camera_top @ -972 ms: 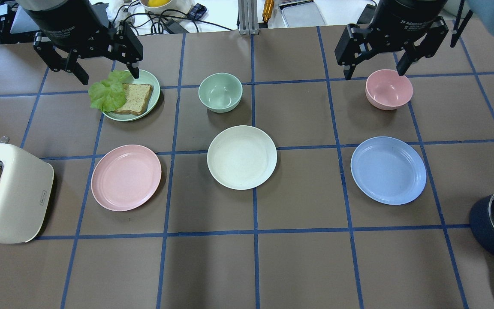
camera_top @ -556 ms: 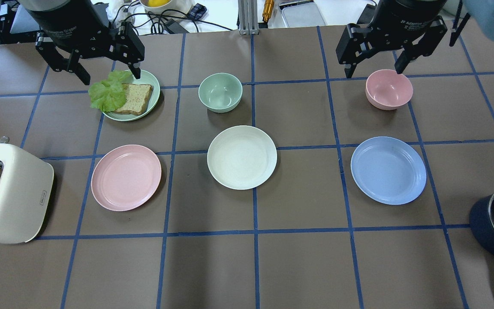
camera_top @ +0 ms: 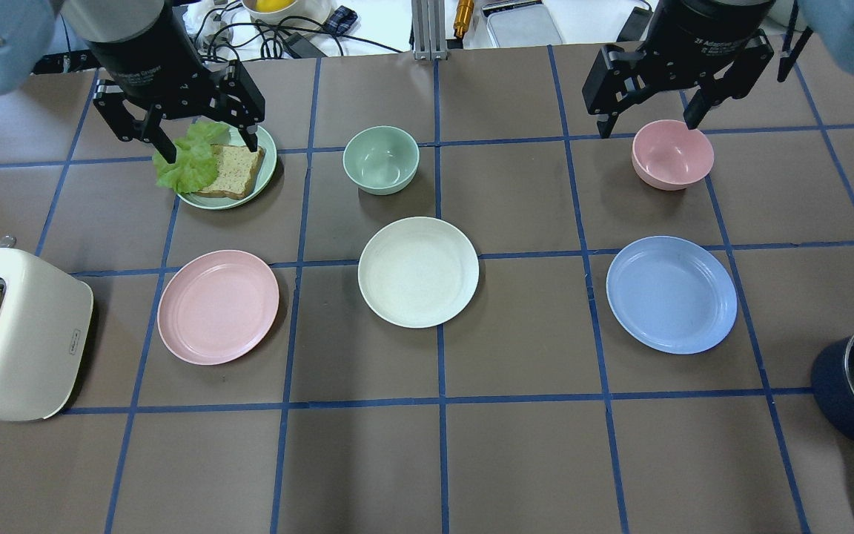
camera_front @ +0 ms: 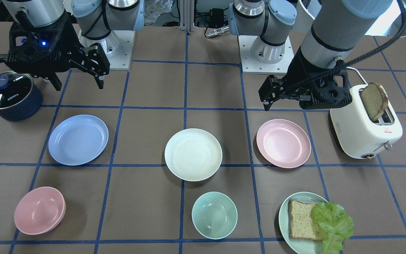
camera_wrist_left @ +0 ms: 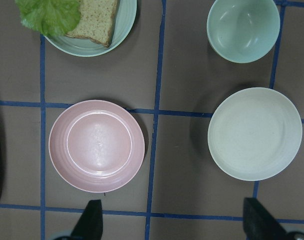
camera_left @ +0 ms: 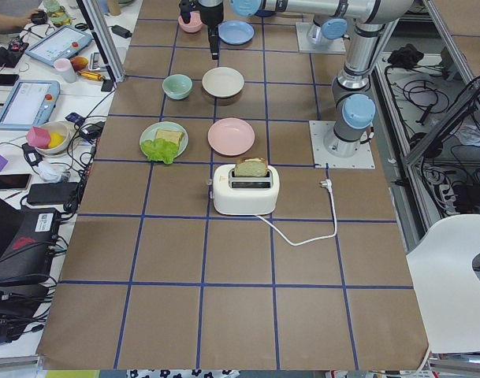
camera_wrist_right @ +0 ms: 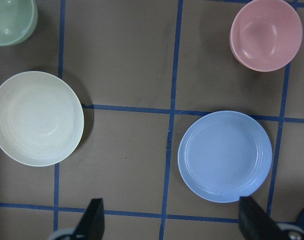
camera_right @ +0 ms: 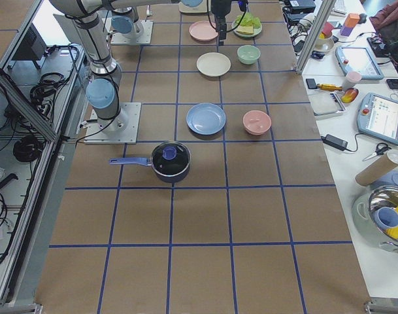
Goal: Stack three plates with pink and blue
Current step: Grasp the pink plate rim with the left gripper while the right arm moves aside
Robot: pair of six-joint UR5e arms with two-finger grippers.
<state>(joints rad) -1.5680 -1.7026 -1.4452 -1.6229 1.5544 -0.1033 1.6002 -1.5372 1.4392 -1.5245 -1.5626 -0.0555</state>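
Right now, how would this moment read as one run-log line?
stage: pre-grasp | left gripper: open, empty | right gripper: open, empty | pink plate, cream plate, blue plate: apart, none stacked

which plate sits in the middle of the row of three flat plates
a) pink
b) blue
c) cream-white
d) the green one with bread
c: the cream-white plate lies between the pink plate and the blue plate, with bare table between them.
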